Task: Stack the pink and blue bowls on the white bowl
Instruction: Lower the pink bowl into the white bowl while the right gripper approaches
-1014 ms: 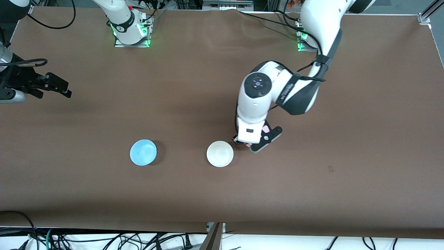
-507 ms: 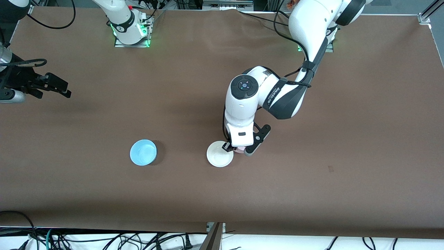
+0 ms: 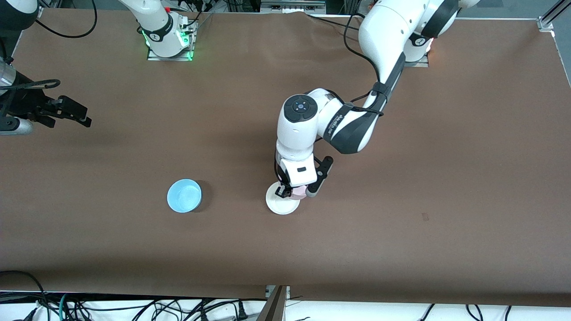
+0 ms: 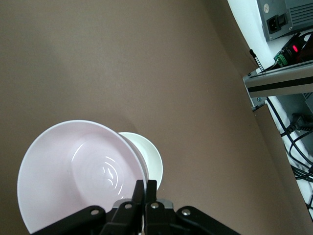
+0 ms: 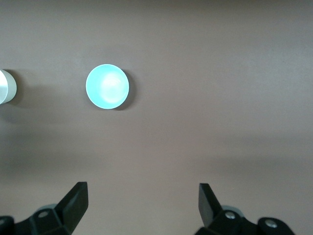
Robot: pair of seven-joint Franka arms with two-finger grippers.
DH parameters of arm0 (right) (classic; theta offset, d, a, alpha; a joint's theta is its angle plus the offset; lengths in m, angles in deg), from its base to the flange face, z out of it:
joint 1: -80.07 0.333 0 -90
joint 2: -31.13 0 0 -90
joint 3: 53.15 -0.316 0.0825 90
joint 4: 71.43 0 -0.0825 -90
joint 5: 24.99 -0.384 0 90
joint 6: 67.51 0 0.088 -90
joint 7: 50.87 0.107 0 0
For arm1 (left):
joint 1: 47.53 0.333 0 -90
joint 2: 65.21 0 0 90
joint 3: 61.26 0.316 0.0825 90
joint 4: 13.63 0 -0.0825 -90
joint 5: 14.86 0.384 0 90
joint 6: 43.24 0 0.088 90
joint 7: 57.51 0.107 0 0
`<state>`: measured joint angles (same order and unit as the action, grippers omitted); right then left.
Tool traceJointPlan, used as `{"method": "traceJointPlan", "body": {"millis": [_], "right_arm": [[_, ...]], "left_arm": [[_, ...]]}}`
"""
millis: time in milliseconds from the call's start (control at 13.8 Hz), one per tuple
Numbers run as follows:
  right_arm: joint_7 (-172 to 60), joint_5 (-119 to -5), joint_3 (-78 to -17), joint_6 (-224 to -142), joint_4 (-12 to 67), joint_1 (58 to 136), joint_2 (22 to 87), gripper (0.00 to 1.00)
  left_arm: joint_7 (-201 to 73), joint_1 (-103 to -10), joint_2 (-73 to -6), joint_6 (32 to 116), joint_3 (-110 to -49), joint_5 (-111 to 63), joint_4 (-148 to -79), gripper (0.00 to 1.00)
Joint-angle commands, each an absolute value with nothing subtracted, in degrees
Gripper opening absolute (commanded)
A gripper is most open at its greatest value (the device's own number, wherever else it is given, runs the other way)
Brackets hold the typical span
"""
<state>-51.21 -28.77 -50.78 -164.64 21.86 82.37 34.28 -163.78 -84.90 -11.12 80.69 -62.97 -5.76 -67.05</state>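
Brown table (image 3: 446, 178): left gripper (image 3: 292, 192) pinches pink bowl (image 4: 80, 176) off-centre over white bowl (image 3: 281, 205); release now, you'll tip it. Right gripper (image 5: 142, 200) waits, spread empty.

L pincer (image 3: 292, 192) clamped shut, arm reaching down mid-table. R pincer (image 5: 142, 201) spread wide, arm waits.

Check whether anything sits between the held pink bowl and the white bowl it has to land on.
Nothing visible does. The left gripper, shut on the pink bowl, holds it over the white bowl; only air separates them. The blue bowl sits apart.
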Motion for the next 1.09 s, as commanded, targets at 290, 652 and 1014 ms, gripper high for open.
{"method": "traceJointPlan", "body": {"millis": [290, 652, 1014], "right_arm": [[-52.0, -28.9, -51.2, -167.6, 21.0, 82.5, 41.1, 1.0], [-52.2, -27.5, -51.3, -172.2, 20.9, 83.4, 45.2, 1.0], [-51.6, -26.2, -51.4, -177.5, 21.0, 85.1, 49.3, 1.0]], "left_arm": [[-169.0, -89.3, -6.6, 83.9, -57.8, -4.5, -63.9, 0.0], [-170.7, -89.5, -5.9, 84.6, -57.1, -4.5, -63.9, 0.0], [-171.3, -90.1, -4.9, 85.3, -56.4, -4.3, -63.9, 0.0]]}}
